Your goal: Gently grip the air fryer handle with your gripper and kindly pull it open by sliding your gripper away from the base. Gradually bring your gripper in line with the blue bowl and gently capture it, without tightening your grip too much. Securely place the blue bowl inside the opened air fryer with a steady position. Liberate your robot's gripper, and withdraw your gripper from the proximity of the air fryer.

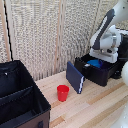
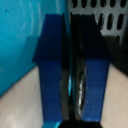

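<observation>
The air fryer (image 1: 102, 74) stands at the exterior view's right with its black front drawer pulled out. The bright-blue bowl (image 1: 93, 63) is inside the drawer. My gripper (image 1: 100, 59) hangs just over the bowl, and its fingers are mostly hidden behind the white block. In the wrist view the gripper (image 2: 70, 45) has its two blue fingers (image 2: 49, 65) closed to a narrow gap on the bowl's thin rim. The bowl's blue surface (image 2: 15, 40) fills one side, and the drawer's black perforated floor (image 2: 106, 20) shows past the fingers.
A dark-blue flat book (image 1: 75, 76) leans against the drawer's front. A red cup (image 1: 62, 92) stands on the wooden table (image 1: 95, 107). A black fabric bin with compartments (image 1: 20, 97) fills the exterior view's lower left. A slatted wall stands behind.
</observation>
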You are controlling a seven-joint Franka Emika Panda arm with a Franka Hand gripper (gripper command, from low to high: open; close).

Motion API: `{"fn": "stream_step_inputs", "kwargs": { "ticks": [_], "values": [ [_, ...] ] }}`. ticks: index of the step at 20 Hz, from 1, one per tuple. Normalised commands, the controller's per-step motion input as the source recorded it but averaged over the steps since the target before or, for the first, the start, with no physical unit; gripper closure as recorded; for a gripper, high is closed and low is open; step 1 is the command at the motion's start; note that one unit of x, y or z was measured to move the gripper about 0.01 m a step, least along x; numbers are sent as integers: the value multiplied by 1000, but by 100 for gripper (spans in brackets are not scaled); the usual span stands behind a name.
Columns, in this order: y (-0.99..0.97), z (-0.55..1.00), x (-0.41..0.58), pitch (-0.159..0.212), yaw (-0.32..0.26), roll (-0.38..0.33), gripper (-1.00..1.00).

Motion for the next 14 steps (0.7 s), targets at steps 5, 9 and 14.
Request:
{"fn": "stream_step_inputs", "kwargs": {
  "ticks": [5,9,14],
  "values": [
    [-3,723,15,71,0,20,-100],
    [0,1000,0,53,0,7,-100],
    [0,1000,17,16,-14,0,-100]
  ]
}}
